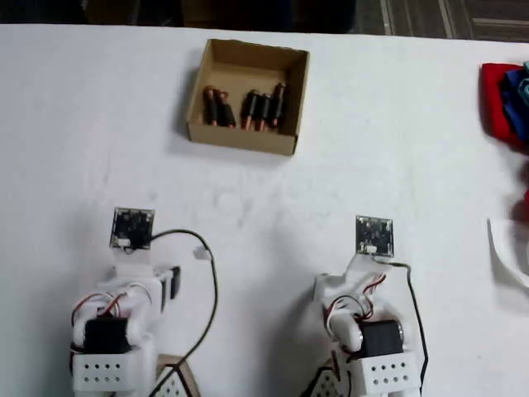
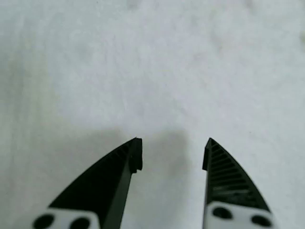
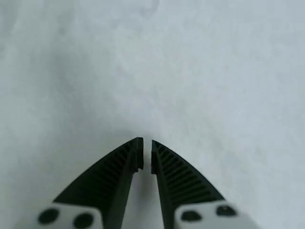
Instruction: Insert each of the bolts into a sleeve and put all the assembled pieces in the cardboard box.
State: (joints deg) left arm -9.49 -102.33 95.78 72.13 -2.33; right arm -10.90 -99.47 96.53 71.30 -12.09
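Observation:
The cardboard box point(image 1: 216, 55) stands at the far middle of the white table and holds several dark sleeves with copper-coloured bolts point(image 1: 245, 108) lying side by side. Both arms sit folded back at the near edge, well short of the box. In the left wrist view my left gripper point(image 2: 171, 153) is open, with bare white table between its black fingers. In the right wrist view my right gripper point(image 3: 147, 155) is shut with nothing in it, just a thin slit between the tips.
Red and blue cloth point(image 1: 506, 95) lies at the far right edge, with a white curved object point(image 1: 506, 255) below it. Black cables point(image 1: 211, 285) trail beside both arm bases. A wide stretch of bare white table point(image 1: 273, 198) separates the arms from the box.

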